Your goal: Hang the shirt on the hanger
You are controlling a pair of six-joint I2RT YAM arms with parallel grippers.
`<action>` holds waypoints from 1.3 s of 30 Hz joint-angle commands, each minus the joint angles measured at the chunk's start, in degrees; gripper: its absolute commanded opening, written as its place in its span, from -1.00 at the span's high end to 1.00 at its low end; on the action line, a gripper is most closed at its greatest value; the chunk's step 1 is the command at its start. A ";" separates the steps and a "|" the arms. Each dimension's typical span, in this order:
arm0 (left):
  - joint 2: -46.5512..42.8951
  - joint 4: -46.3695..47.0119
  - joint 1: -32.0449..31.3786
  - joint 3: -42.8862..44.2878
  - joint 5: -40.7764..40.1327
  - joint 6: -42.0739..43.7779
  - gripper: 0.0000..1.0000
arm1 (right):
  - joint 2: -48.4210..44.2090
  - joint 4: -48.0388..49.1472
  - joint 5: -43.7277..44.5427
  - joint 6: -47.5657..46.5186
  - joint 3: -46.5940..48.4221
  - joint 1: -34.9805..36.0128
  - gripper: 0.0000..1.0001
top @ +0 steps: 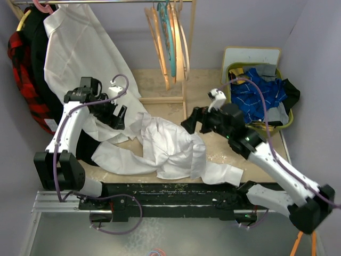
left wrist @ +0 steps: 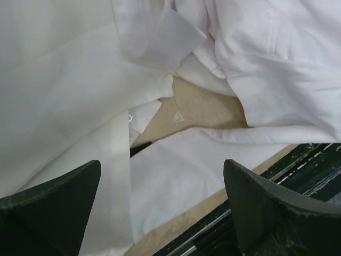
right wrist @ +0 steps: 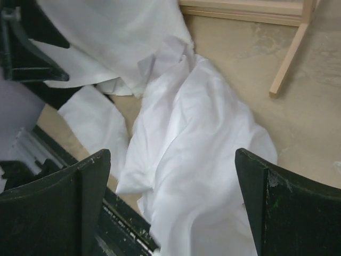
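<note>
The wrinkled white shirt (top: 168, 149) lies crumpled on the table in the middle, one sleeve stretched along the front edge. Pale tan wooden hangers (top: 156, 40) hang from the rail at the back, with a teal one among them. My left gripper (top: 115, 114) is open and empty, just above the shirt's left edge. In the left wrist view the gripper (left wrist: 161, 165) hovers over white cloth (left wrist: 277, 64). My right gripper (top: 193, 120) is open and empty above the shirt's right side. In the right wrist view the gripper (right wrist: 171, 154) is over the shirt (right wrist: 192, 138).
A larger smooth white garment (top: 80, 50) hangs on a pink hanger at the left, beside dark and red clothes (top: 24, 64). The wooden rack's base (top: 184, 98) stands behind the shirt. A basket (top: 285, 124) with blue patterned cloth (top: 258, 93) sits at the back right.
</note>
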 commanded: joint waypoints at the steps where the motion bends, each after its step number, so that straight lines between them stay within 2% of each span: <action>1: 3.78 0.09 -0.12 6.08 5.30 -2.94 -0.99 | 13.89 0.46 8.85 -2.15 11.72 -0.06 -1.00; 4: 2.35 -0.12 -0.11 5.25 5.30 -3.40 -0.97 | 24.83 2.75 4.00 -5.73 19.46 -0.13 -1.00; 7: -0.53 -1.09 -0.12 4.34 5.39 -4.01 -0.84 | 33.49 8.46 -2.53 -6.77 23.12 -0.03 -0.96; 13: -6.96 -0.91 0.10 3.28 3.45 -6.32 0.35 | 45.85 19.24 -9.53 -2.46 24.05 0.40 -0.59; 14: -7.48 -0.91 0.30 2.73 4.05 -6.43 0.40 | 47.64 20.39 -10.05 -2.01 24.56 0.60 -0.56; 15: -7.90 -0.81 0.50 2.27 5.09 -6.38 0.38 | 49.36 21.30 -10.13 -1.94 25.40 0.98 -0.55; 16: -8.49 -0.75 0.57 1.80 6.72 -5.93 0.22 | 51.28 21.42 -10.00 -2.01 26.59 1.49 -0.54; 19: -9.70 -1.25 0.67 1.22 11.12 -4.74 -0.91 | 56.18 20.51 -9.18 -2.78 31.42 3.25 -0.56; 20: -9.82 -1.33 0.72 1.05 11.10 -4.55 -1.00 | 57.50 20.12 -8.96 -3.00 33.46 3.77 -0.57; 24: -9.67 -0.29 0.67 -0.33 9.38 -4.68 -0.99 | 62.76 19.39 -8.34 -3.40 38.14 5.51 -0.63; 29: -10.25 0.54 0.76 -1.40 8.82 -4.78 -0.99 | 67.25 18.62 -7.85 -3.39 41.69 6.50 -0.61; 32: -10.11 0.84 1.00 -1.67 8.80 -4.77 -0.99 | 68.99 17.53 -7.05 -3.41 43.00 6.71 -0.41; 39: -9.54 1.21 1.20 -1.98 8.45 -5.04 -0.99 | 69.79 16.36 -5.54 -3.56 42.27 6.72 0.24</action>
